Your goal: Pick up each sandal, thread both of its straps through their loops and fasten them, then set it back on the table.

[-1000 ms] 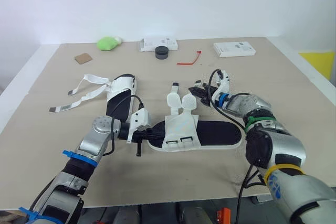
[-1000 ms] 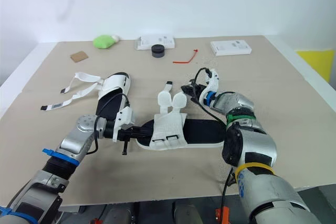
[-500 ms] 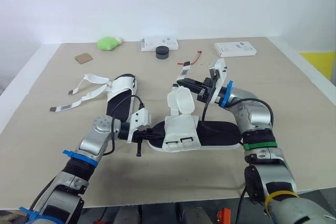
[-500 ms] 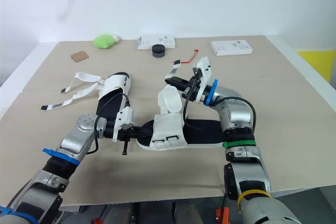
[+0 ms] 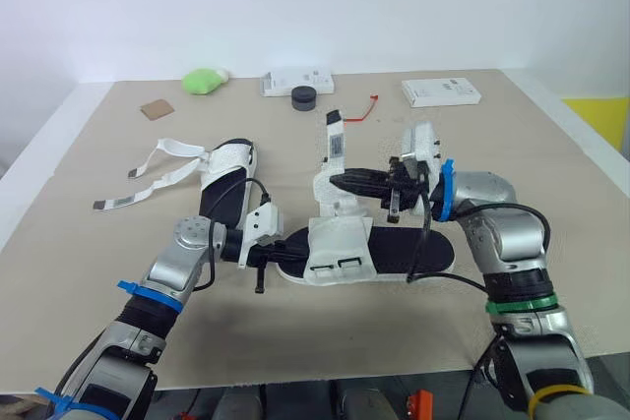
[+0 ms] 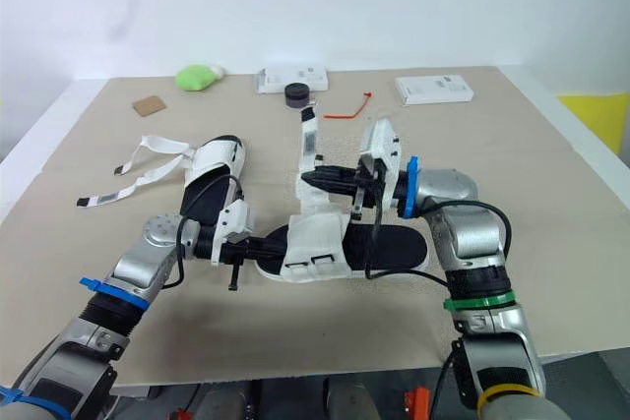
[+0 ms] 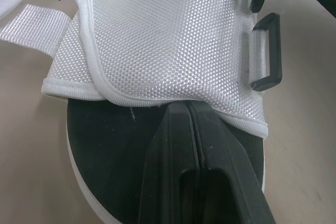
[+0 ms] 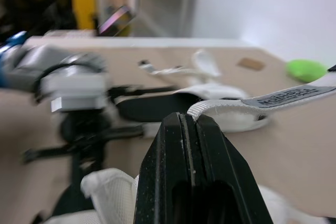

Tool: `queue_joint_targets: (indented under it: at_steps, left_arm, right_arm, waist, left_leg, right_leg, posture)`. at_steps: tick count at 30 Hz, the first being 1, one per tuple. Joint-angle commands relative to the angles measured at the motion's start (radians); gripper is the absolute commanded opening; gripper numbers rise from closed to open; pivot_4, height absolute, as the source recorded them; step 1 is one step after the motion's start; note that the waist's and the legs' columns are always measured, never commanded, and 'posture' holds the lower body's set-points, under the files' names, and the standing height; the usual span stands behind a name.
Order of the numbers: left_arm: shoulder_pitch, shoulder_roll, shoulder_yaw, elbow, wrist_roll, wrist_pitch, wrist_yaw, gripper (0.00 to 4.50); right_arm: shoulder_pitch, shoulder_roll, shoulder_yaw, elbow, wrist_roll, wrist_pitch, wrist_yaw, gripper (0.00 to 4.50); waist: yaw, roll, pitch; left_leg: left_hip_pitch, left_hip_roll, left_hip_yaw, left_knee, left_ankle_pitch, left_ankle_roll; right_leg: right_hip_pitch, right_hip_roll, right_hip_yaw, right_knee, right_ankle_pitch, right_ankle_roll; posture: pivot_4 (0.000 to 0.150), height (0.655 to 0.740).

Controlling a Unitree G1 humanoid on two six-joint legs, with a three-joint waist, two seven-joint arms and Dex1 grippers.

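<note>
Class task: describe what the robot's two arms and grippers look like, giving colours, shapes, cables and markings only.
Both arms are silver with rounded joints, looping black cables and a white wrist housing. The left arm carries blue bands; the right arm has blue, green and yellow bands. The left gripper and right gripper each end in two slim black fingers.
</note>
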State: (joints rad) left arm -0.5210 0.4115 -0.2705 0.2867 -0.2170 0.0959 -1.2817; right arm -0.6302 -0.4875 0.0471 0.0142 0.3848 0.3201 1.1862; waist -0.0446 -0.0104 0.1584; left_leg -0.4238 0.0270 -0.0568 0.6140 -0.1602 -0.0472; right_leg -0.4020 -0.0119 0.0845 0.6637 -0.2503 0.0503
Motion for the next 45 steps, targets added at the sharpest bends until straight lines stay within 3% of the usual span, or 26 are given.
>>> queue_joint_targets:
  at_steps: [1, 16, 28, 36, 40, 43, 45]
  left_arm:
    - [0.042, 0.012, -0.072, 0.06, 0.063, 0.056, -0.009, 0.0]
    - [0.032, 0.007, -0.071, 0.077, 0.068, 0.054, -0.019, 0.0]
    - [0.033, 0.013, -0.07, 0.077, 0.066, 0.057, -0.028, 0.0]
    - [0.023, 0.005, -0.074, 0.086, 0.066, 0.054, -0.034, 0.0]
    - [0.021, 0.002, -0.075, 0.088, 0.067, 0.053, -0.036, 0.0]
    - [0.025, 0.003, -0.077, 0.083, 0.067, 0.054, -0.038, 0.0]
    - [0.025, 0.004, -0.076, 0.082, 0.067, 0.056, -0.038, 0.0]
  right_arm:
    - [0.012, -0.038, 0.038, -0.121, -0.036, -0.078, 0.022, 0.02]
    - [0.161, -0.075, 0.101, -0.151, -0.181, -0.497, -0.007, 0.02]
    - [0.27, -0.163, 0.123, 0.002, -0.363, -1.205, -0.058, 0.02]
    - [0.254, -0.187, 0.167, 0.086, -0.433, -1.391, -0.155, 0.02]
    - [0.239, -0.199, 0.18, 0.116, -0.465, -1.392, -0.204, 0.02]
    - [0.247, -0.236, 0.219, 0.084, -0.441, -1.302, -0.182, 0.96]
    - [0.251, -0.244, 0.221, 0.068, -0.436, -1.282, -0.198, 1.98]
  waist:
    - [0.0, 0.0, 0.0]
    - [0.001, -0.004, 0.001]
    - [-0.001, -0.006, 0.001]
    - [0.0, -0.007, 0.001]
    - [0.001, -0.008, 0.001]
    - [0.001, -0.008, 0.001]
    - [0.001, -0.008, 0.001]
  left_leg:
    - [0.0, 0.0, 0.0, 0.0, 0.0, 0.0]
    - [0.0, -0.001, 0.0, -0.004, 0.0, -0.001]
    - [0.002, -0.001, 0.001, -0.004, 0.0, -0.001]
    - [0.003, -0.002, 0.001, -0.004, 0.0, -0.001]
    - [0.004, -0.002, 0.001, -0.005, 0.0, -0.001]
    - [0.004, -0.003, 0.001, -0.005, 0.0, -0.001]
    - [0.004, -0.003, 0.001, -0.005, 0.0, -0.001]
  right_leg:
    - [0.0, 0.0, 0.0, 0.0, 0.0, 0.0]
    - [0.0, -0.001, -0.001, -0.001, -0.003, 0.0]
    - [0.001, -0.002, -0.001, -0.001, -0.003, 0.001]
    - [0.003, -0.003, -0.001, -0.001, -0.004, 0.0]
    - [0.003, -0.003, -0.001, -0.001, -0.004, 0.0]
    - [0.003, -0.004, -0.001, -0.001, -0.004, 0.0]
    - [0.004, -0.004, -0.001, -0.001, -0.004, 0.0]
  posture:
    - [0.15, 0.74]
    - [0.15, 0.74]
    - [0.15, 0.74]
    - [0.15, 0.74]
    - [0.15, 0.74]
    - [0.15, 0.74]
    - [0.15, 0.74]
